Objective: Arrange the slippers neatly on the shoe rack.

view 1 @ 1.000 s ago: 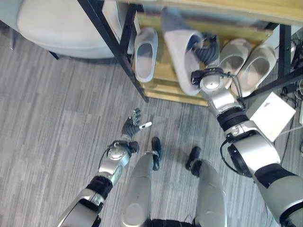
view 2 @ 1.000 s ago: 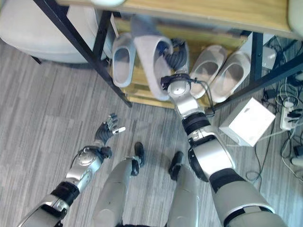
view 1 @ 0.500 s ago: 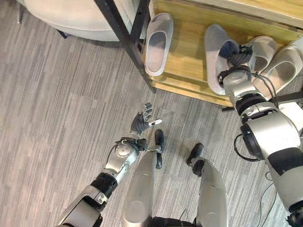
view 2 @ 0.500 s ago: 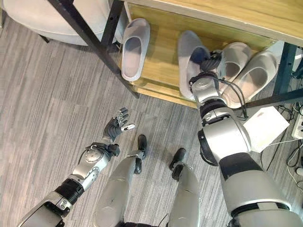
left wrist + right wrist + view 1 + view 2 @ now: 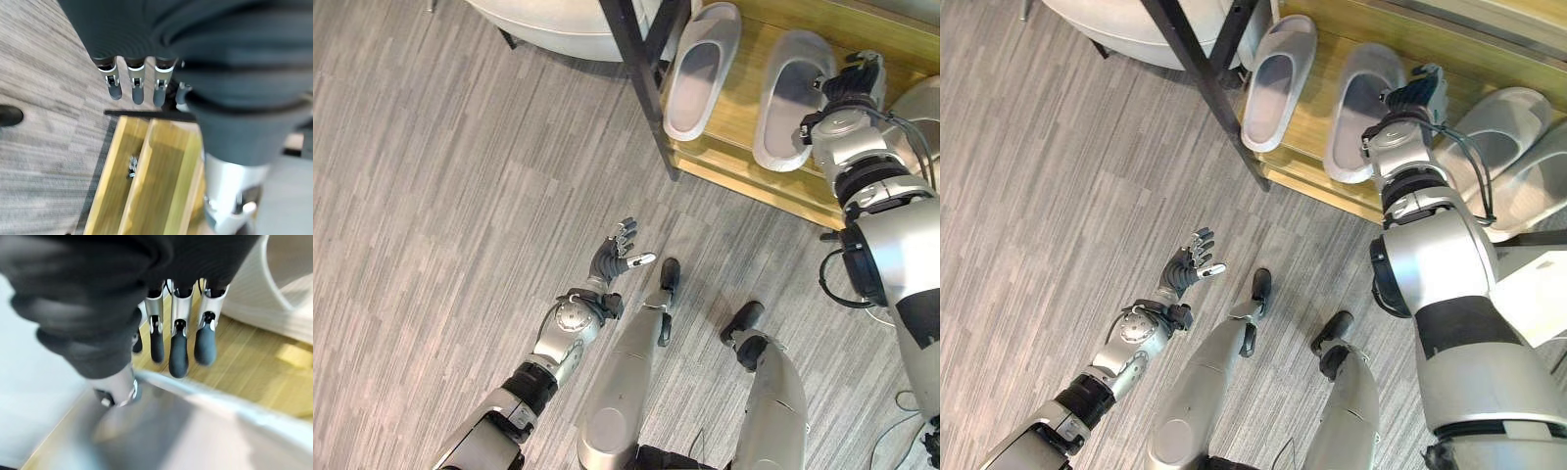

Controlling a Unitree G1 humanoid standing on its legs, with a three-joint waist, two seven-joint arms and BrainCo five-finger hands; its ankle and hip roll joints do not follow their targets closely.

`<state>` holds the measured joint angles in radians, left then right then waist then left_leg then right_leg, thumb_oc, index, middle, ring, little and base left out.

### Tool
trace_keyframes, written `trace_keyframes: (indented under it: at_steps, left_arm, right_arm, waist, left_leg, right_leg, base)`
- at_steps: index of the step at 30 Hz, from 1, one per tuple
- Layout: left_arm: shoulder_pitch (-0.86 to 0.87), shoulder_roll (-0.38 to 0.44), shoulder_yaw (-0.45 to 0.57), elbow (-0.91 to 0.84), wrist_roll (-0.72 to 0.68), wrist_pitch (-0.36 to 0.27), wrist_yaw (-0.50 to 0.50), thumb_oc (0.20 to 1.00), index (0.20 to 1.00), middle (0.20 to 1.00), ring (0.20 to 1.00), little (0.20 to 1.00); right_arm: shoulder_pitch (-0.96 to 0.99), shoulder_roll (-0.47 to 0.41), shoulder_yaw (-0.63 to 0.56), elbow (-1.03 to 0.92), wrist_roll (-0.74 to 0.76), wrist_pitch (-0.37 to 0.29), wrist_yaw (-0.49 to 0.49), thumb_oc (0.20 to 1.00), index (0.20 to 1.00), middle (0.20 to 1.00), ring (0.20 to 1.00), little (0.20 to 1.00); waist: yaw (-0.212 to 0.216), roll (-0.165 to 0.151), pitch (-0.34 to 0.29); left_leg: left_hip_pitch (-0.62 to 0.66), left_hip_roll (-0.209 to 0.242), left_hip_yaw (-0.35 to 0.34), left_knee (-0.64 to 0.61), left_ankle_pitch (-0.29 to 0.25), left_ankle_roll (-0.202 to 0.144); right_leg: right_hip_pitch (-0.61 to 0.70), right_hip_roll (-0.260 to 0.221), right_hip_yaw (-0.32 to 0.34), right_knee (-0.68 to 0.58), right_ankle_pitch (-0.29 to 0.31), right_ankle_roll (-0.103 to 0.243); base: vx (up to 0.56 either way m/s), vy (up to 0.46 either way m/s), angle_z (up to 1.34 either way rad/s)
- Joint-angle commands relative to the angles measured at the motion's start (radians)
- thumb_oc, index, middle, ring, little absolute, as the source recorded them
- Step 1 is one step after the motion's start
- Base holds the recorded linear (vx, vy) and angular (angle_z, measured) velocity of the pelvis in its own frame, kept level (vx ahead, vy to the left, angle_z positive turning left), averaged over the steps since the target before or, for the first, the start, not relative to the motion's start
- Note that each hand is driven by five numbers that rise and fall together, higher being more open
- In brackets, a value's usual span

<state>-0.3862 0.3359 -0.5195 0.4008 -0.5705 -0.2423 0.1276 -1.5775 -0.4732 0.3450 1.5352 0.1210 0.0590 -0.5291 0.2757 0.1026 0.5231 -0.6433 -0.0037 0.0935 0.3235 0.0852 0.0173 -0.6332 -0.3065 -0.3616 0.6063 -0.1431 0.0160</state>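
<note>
1. While hovering low over the grey floor (image 5: 431, 196), the left hand (image 5: 610, 259) is spreading its fingers, gripping nothing.
2. Farther off, the right hand (image 5: 1408, 96) is reaching over the wooden shoe rack (image 5: 1327, 191), its fingers (image 5: 178, 351) hanging straight and empty beside a slipper (image 5: 1361, 110).
3. That slipper is lying near the shelf's front edge, with another slipper (image 5: 1278, 80) beside it by the black corner post (image 5: 1205, 73).
</note>
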Motion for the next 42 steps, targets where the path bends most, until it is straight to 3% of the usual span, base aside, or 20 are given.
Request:
trace_keyframes:
  at_steps: [1, 4, 11, 21, 22, 26, 27, 32, 33, 40, 42]
  left_arm:
    - [0.002, -0.001, -0.037, -0.023, -0.005, -0.018, -0.035, 1.0, 1.0, 1.0, 1.0, 1.0]
    - [-0.006, 0.002, -0.042, -0.008, 0.0, -0.016, -0.037, 1.0, 1.0, 1.0, 1.0, 1.0]
    - [-0.017, -0.003, -0.053, -0.006, 0.011, -0.023, -0.024, 1.0, 1.0, 1.0, 1.0, 1.0]
    - [-0.015, 0.011, -0.084, -0.018, 0.013, -0.039, 0.017, 1.0, 1.0, 1.0, 1.0, 1.0]
    - [-0.013, 0.009, -0.085, -0.01, 0.011, -0.042, 0.025, 1.0, 1.0, 1.0, 1.0, 1.0]
    - [-0.013, 0.007, -0.09, -0.01, 0.012, -0.049, 0.033, 1.0, 1.0, 1.0, 1.0, 1.0]
    - [-0.01, 0.009, -0.095, -0.014, 0.009, -0.05, 0.029, 1.0, 1.0, 1.0, 1.0, 1.0]
    - [-0.01, 0.014, -0.106, -0.021, 0.007, -0.046, 0.019, 1.0, 1.0, 1.0, 1.0, 1.0]
    - [-0.007, 0.012, -0.103, -0.019, 0.005, -0.044, 0.021, 1.0, 1.0, 1.0, 1.0, 1.0]
    - [0.001, 0.013, -0.094, -0.016, 0.009, -0.037, 0.022, 1.0, 1.0, 1.0, 1.0, 1.0]
    - [-0.005, 0.01, -0.093, -0.016, 0.018, -0.03, 0.018, 1.0, 1.0, 1.0, 1.0, 1.0]
  right_arm:
    - [-0.036, -0.042, 0.04, -0.044, 0.151, -0.055, 0.108, 1.0, 1.0, 1.0, 1.0, 1.0]
    - [-0.023, -0.008, 0.042, -0.065, 0.205, -0.077, 0.15, 1.0, 1.0, 1.0, 1.0, 1.0]
    - [0.002, 0.032, 0.003, -0.077, 0.272, -0.108, 0.132, 1.0, 1.0, 1.0, 1.0, 1.0]
    - [0.037, 0.048, -0.095, -0.057, 0.257, -0.109, -0.11, 1.0, 1.0, 1.0, 1.0, 1.0]
    - [0.05, 0.061, -0.109, -0.08, 0.269, -0.125, -0.141, 1.0, 1.0, 1.0, 1.0, 1.0]
    - [0.067, 0.092, -0.105, -0.08, 0.257, -0.116, -0.122, 1.0, 1.0, 1.0, 1.0, 1.0]
    - [0.064, 0.084, -0.1, -0.064, 0.256, -0.11, -0.105, 1.0, 1.0, 1.0, 1.0, 1.0]
    - [0.049, 0.044, -0.093, -0.037, 0.255, -0.094, -0.065, 1.0, 1.0, 1.0, 1.0, 1.0]
    - [0.043, 0.032, -0.091, -0.029, 0.256, -0.09, -0.061, 1.0, 1.0, 1.0, 1.0, 1.0]
    - [0.034, -0.026, -0.087, -0.013, 0.275, -0.075, -0.031, 1.0, 1.0, 1.0, 1.0, 1.0]
    - [0.047, -0.036, -0.084, -0.025, 0.306, -0.085, 0.032, 1.0, 1.0, 1.0, 1.0, 1.0]
  waist:
    - [0.03, 0.004, -0.06]
    - [0.033, -0.003, -0.056]
    - [0.026, -0.013, -0.046]
    - [-0.009, -0.012, -0.042]
    - [-0.018, -0.011, -0.038]
    - [-0.032, -0.015, -0.037]
    - [-0.029, -0.016, -0.039]
    - [-0.012, 0.002, -0.031]
    - [-0.007, 0.005, -0.036]
    - [0.002, 0.014, -0.031]
    - [0.007, 0.017, -0.026]
  left_leg:
    - [0.009, -0.035, -0.132, 0.079, -0.121, -0.033]
    - [0.031, -0.043, -0.152, 0.064, -0.118, -0.035]
    - [0.043, -0.056, -0.173, 0.053, -0.114, -0.036]
    - [0.085, -0.06, -0.17, 0.008, -0.106, -0.031]
    - [0.083, -0.057, -0.159, -0.003, -0.077, -0.024]
    - [0.09, -0.054, -0.154, -0.011, -0.076, -0.018]
    - [0.099, -0.056, -0.162, -0.008, -0.103, -0.022]
    - [0.073, -0.063, -0.164, -0.006, -0.075, -0.015]
    - [0.079, -0.064, -0.174, -0.002, -0.103, -0.019]
    - [0.072, -0.065, -0.176, -0.006, -0.103, -0.02]
    - [0.065, -0.068, -0.183, -0.004, -0.102, -0.019]
  right_leg:
    - [0.039, 0.007, 0.038, -0.09, 0.067, 0.089]
    - [0.057, 0.013, 0.051, -0.101, 0.065, 0.084]
    - [0.067, 0.022, 0.066, -0.113, 0.069, 0.081]
    - [0.097, 0.039, 0.1, -0.148, 0.074, 0.083]
    - [0.09, 0.04, 0.094, -0.16, 0.101, 0.071]
    - [0.089, 0.045, 0.107, -0.168, 0.105, 0.072]
    - [0.094, 0.048, 0.119, -0.159, 0.08, 0.084]
    - [0.076, 0.043, 0.103, -0.163, 0.103, 0.073]
    - [0.077, 0.045, 0.114, -0.151, 0.075, 0.084]
    - [0.065, 0.044, 0.116, -0.143, 0.066, 0.085]
    - [0.057, 0.042, 0.116, -0.141, 0.066, 0.087]
  base:
    - [0.06, 0.009, 0.05]
    - [0.02, 0.021, -0.01]
    - [-0.01, 0.021, -0.05]
    - [-0.03, 0.047, -0.14]
    - [-0.08, 0.092, -0.19]
    - [0.0, 0.028, -0.17]
    - [0.08, -0.034, -0.08]
    - [0.0, -0.007, -0.09]
    - [0.13, -0.029, 0.03]
    - [0.05, -0.002, 0.05]
    - [0.02, -0.015, 0.0]
